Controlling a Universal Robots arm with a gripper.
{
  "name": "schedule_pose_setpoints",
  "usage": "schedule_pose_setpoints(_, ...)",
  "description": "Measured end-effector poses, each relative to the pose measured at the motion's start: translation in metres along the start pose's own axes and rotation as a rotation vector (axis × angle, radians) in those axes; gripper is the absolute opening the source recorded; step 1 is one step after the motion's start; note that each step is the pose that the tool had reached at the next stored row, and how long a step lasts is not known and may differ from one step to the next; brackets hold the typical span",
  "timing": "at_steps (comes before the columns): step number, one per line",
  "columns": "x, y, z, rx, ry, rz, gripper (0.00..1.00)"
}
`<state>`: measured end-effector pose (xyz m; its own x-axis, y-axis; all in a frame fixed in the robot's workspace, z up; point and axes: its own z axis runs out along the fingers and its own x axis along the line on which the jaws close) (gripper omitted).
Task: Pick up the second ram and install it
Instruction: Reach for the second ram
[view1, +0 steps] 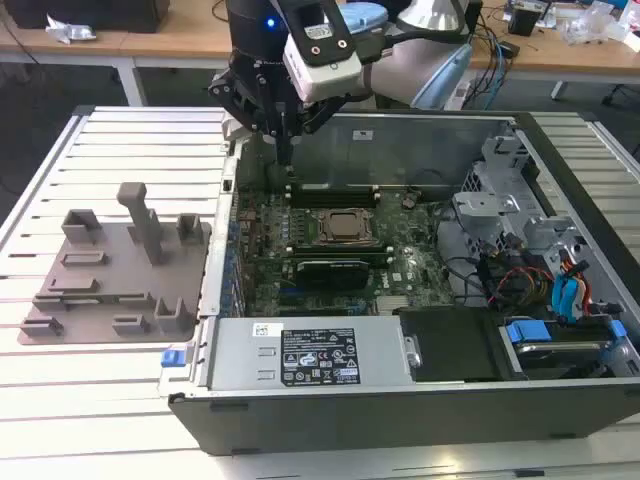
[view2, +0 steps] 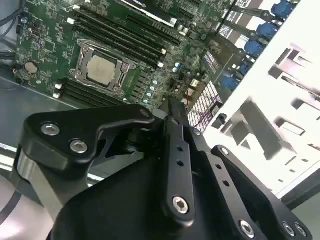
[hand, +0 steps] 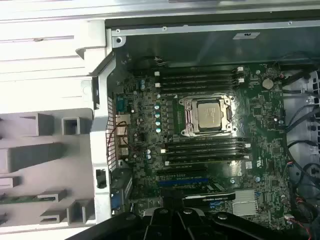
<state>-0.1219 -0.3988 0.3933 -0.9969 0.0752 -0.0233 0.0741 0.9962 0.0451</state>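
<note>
Gray holder tray (view1: 110, 270) on the slatted tabletop (view1: 100, 400) at the exterior view's left, second ram (hand: 19, 198) standing on its long edge in that tray, hand (view1: 287, 158) with fingers together and empty, over the motherboard (view1: 410, 265) edge nearest the tray, well apart from the ram, inside the open computer case (view1: 400, 425)

Print on power supply label (view1: 318, 365) not legible.

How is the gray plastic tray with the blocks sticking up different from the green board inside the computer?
The gray plastic tray with upright blocks is one plain colour; the green circuit board is crowded with tiny parts. The tray sits on the white slatted table; the board lies inside the black computer case. Both lie flat.
</note>
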Motion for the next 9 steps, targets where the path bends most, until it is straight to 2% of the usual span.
schedule_pose_setpoints(1, 0.0085, -0.0006, -0.0003, 0.0, 0.0, 0.0, 0.1)
schedule_pose_setpoints(3, 0.0342, -0.0026, -0.0009, 0.0, -0.001, 0.0, 0.1)
schedule_pose_setpoints(7, 0.047, -0.0035, -0.0013, 0.0, -0.0013, 0.0, 0.1)
schedule_pose_setpoints(9, 0.0629, -0.0047, -0.0016, -0.0001, -0.0019, 0.0, 0.1)
